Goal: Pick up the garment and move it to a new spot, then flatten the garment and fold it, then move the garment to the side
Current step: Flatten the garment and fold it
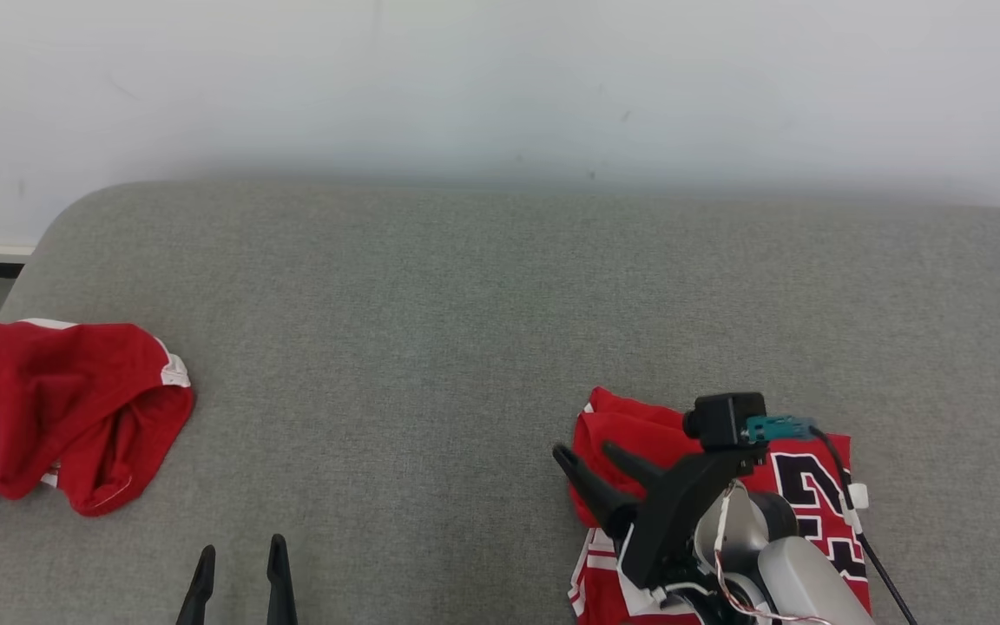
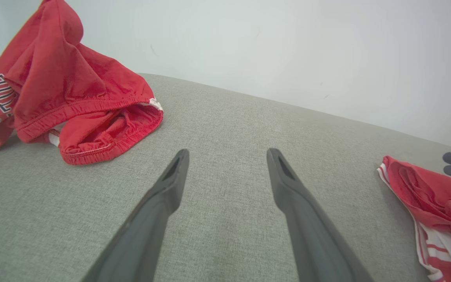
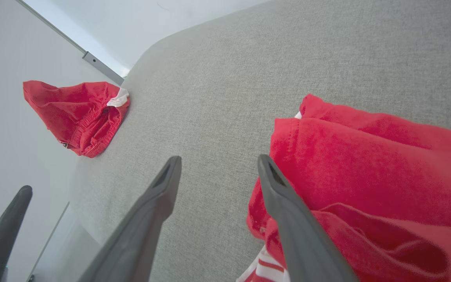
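Two red garments on one grey cushion, and both grippers gape with nothing in them.

In the head view the folded garment lies at five o'clock, number side up. I'd guess it is parked there as the task's set-aside. The right gripper hovers over its nine o'clock edge, jaws apart and gripping nothing. The crumpled garment slumps at eight o'clock, probably next in line, and the left gripper rests at seven o'clock, jaws apart. In the left wrist view the left gripper frames bare cushion, with the crumpled garment at ten o'clock and the folded garment at four. In the right wrist view the right gripper has one finger over the folded garment and the other over cushion. I count two garments, two grippers and four fingers.
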Controlling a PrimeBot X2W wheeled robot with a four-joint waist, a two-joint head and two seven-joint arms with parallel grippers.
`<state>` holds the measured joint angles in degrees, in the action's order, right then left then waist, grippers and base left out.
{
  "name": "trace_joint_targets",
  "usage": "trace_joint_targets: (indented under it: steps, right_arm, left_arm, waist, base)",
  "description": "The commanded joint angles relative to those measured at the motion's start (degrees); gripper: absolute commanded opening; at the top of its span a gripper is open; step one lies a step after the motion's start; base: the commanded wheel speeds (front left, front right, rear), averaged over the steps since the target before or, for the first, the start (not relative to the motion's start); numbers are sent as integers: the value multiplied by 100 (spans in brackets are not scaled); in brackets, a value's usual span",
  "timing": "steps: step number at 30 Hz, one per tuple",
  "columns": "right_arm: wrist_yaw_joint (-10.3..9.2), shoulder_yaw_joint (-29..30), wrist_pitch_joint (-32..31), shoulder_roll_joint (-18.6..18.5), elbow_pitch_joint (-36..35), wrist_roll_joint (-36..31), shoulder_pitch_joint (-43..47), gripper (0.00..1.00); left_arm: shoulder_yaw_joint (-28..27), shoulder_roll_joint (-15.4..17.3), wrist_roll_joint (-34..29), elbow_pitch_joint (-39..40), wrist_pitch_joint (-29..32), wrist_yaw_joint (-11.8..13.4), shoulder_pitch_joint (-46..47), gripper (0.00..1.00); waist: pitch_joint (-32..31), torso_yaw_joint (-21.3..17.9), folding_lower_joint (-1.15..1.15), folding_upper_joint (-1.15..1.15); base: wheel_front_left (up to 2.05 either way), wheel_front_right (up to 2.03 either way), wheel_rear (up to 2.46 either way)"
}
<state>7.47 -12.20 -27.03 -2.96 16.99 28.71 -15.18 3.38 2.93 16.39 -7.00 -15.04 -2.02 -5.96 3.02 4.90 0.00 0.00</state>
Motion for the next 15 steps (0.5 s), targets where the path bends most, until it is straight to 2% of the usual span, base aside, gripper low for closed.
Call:
trace_joint_targets:
  steps: [1, 3, 6, 12, 15]
  right_arm:
    - [2, -51, 151, 14, -219, 297, 33, 100]
    - [2, 54, 316, 6, -465, 504, 39, 100]
    - [2, 430, 451, 9, -787, 327, 116, 100]
    - [2, 1488, 253, 15, -1315, -682, 486, 100]
    - [2, 1727, 56, 17, -1601, -1401, 717, 100]
  left_arm:
    - [-16, -7, 8, 29, -17, 27, -48, 100]
    - [-22, -7, 19, 48, -17, 38, -56, 100]
    - [-6, -7, 32, 68, -17, 32, -55, 100]
    - [-37, -6, 51, 34, -17, -21, 6, 100]
    - [-32, -5, 58, 43, -17, -32, 41, 100]
  waist:
    - [-29, -64, 0, 0]
    - [-40, -118, 0, 0]
    - [-51, -183, 0, 0]
    - [-27, -262, 0, 0]
    - [18, -272, 0, 0]
  base:
    - [0, 0, 0]
    - [0, 0, 0]
    - [0, 0, 0]
    - [0, 0, 0]
    - [0, 0, 0]
